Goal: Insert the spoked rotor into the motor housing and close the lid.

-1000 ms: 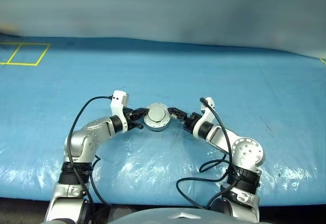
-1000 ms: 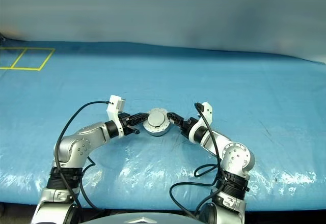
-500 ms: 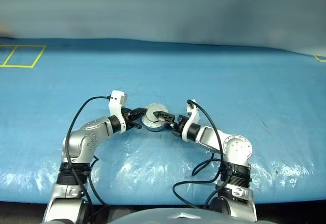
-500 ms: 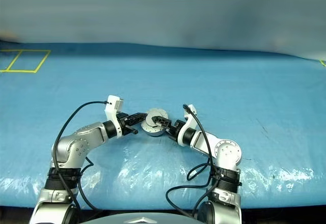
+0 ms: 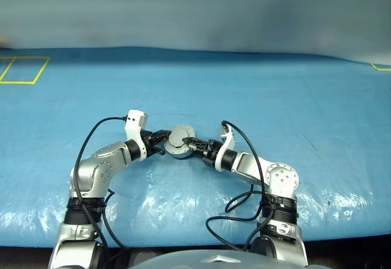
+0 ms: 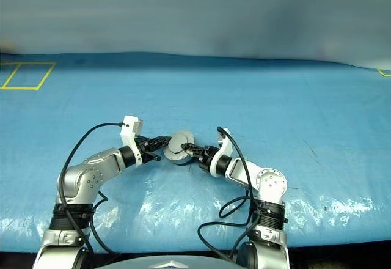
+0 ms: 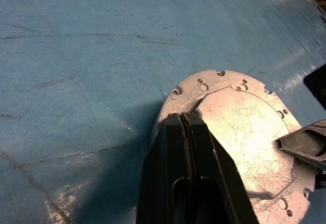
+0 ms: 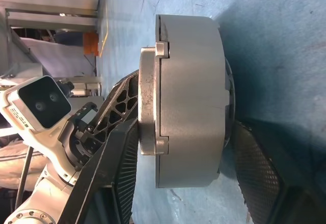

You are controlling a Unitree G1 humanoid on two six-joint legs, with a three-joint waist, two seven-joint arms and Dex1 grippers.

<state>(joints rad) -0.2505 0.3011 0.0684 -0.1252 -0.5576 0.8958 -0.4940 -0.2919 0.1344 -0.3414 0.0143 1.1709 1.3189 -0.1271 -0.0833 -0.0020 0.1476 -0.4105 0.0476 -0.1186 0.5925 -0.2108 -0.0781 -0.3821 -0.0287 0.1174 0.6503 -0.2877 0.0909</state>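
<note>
The motor housing (image 8: 188,96) is a silver-grey metal cup on the blue sheet, between my two grippers. The lid (image 7: 244,127) lies closed on it, smooth face outward. My left gripper (image 5: 162,139) is shut, with its tip resting on the lid's near rim. My right gripper (image 5: 186,142) reaches in from the other side. One of its fingers (image 8: 114,173) lies against the lid's face and the other against the housing's base, so the jaws clamp the housing between them. The housing (image 5: 178,140) looks tilted towards my left arm. The spoked rotor is hidden.
A wrinkled blue sheet (image 5: 293,104) covers the table up to its front edge. Yellow tape squares (image 5: 18,68) mark the far left corner. Black cables loop from both wrists near the front.
My right gripper has swung left onto the housing, rolled, and drawn its fingers in around lid and base. The left gripper has stayed shut at the rim.
</note>
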